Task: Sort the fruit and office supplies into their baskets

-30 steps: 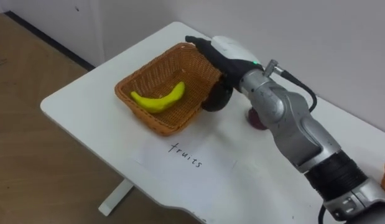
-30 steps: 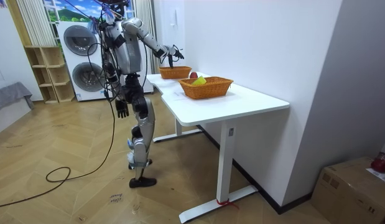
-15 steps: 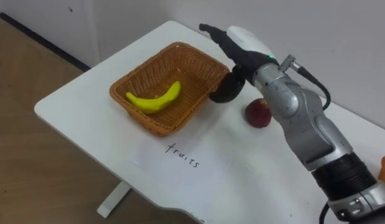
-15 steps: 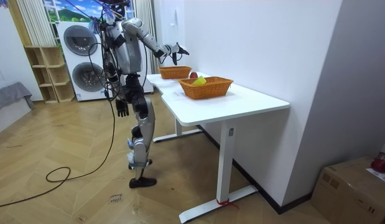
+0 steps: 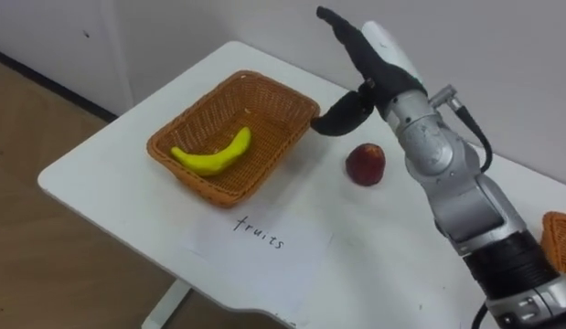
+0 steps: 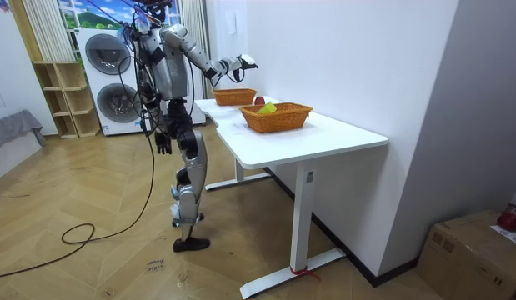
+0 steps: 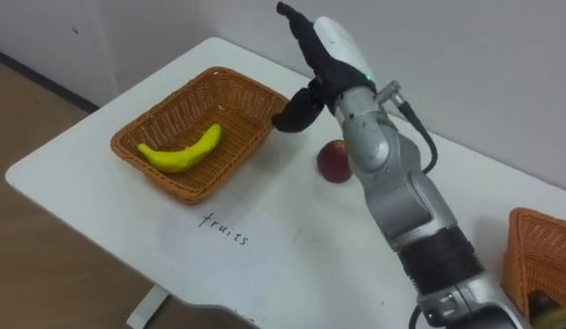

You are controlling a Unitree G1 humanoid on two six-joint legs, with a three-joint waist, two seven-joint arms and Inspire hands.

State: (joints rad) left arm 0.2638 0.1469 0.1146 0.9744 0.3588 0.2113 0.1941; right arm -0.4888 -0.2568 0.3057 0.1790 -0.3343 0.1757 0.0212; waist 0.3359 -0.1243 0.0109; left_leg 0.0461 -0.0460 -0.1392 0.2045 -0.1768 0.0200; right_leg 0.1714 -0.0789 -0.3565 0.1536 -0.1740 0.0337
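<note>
The right hand (image 5: 381, 57) hovers above the desk (image 5: 383, 265), fingers straight, holding nothing. The apple (image 5: 365, 164) sits on the desk, just right of the basket (image 5: 229, 187). Next, I think, the hand must go down and grab it. The banana (image 5: 209, 155) lies in the basket, pointing near-left to far-right.

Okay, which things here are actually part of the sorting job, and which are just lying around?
Part of the job: banana, apple, fruit basket, second basket, paper label.
Just lying about: washing machines, shelf, cardboard box.
</note>
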